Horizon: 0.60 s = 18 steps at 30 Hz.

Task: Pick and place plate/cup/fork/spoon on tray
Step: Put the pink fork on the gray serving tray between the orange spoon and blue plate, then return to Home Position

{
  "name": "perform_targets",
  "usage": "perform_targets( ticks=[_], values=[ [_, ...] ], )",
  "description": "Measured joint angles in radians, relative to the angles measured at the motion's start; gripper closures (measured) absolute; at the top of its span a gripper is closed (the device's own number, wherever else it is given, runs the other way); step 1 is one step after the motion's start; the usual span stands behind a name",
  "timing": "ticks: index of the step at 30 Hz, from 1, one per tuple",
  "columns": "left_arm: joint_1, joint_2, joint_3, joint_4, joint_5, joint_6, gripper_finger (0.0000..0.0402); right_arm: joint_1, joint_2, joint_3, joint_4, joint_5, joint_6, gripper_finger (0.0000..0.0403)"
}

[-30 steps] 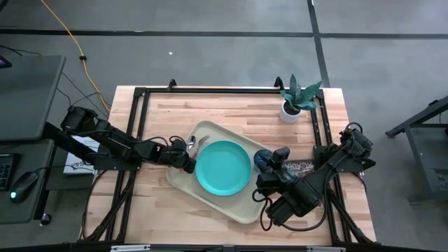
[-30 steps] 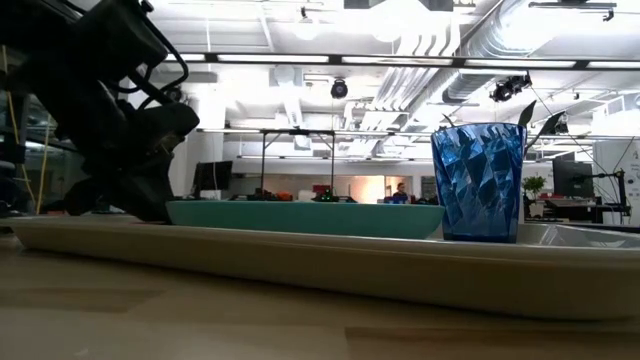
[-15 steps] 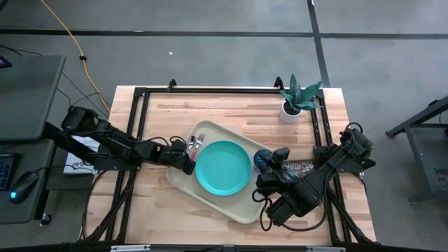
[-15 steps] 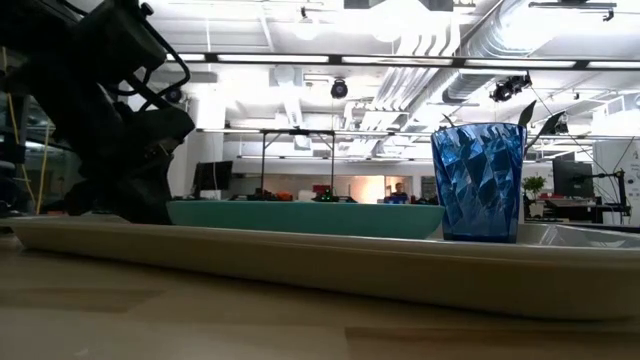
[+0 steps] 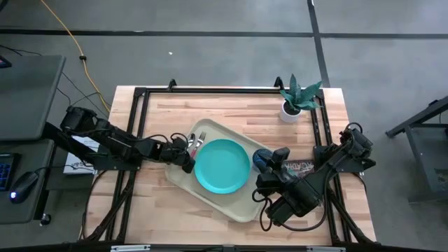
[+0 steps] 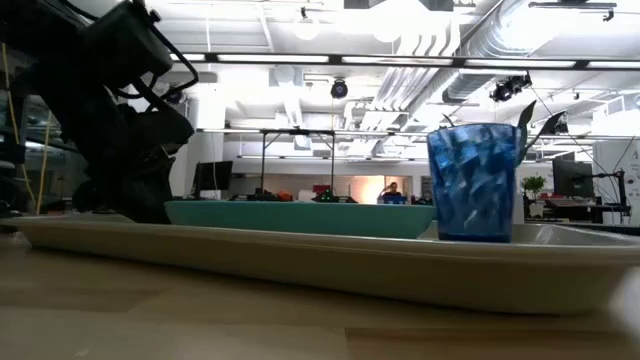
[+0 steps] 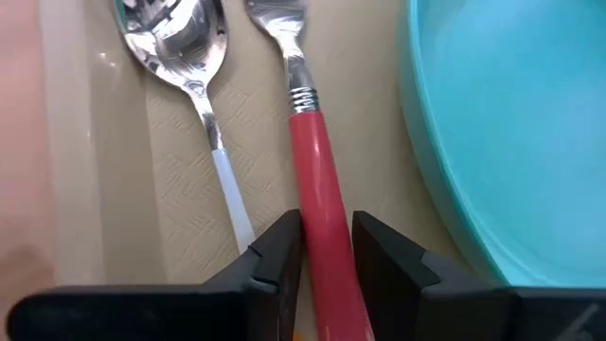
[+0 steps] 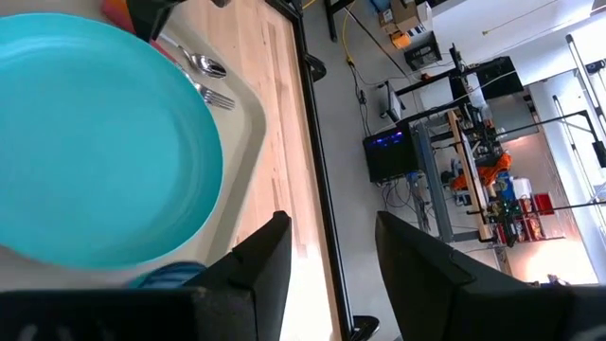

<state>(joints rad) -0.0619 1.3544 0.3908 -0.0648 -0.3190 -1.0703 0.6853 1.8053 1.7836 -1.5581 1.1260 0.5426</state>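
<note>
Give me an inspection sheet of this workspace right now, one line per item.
Surface: wooden table in a black frame.
Job's things: tray holds plate, cup, fork, spoon; fork and spoon lie side by side beside the plate.
Clutter: potted plant at the table's far right corner.
Grippers: left gripper, fingers around the fork's red handle; right gripper open, by the cup.
Cables: yellow cable on the floor.
Surroundings: desk with mouse at left; workshop behind.
</note>
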Motion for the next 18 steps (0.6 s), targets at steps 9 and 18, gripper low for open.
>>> perform_targets(
  ticks=[9,18],
  values=[
    [0.038,-0.055,0.005,-0.037,0.016,0.017,0.0318,-0.007,0.0,0.0,0.008,0.0,0.0,0.0258],
    [0.054,-0.123,0.006,-0.073,-0.031,0.049,0.0318,-0.011,0.0,0.0,0.016,-0.011,0.0,0.0258]
  ],
)
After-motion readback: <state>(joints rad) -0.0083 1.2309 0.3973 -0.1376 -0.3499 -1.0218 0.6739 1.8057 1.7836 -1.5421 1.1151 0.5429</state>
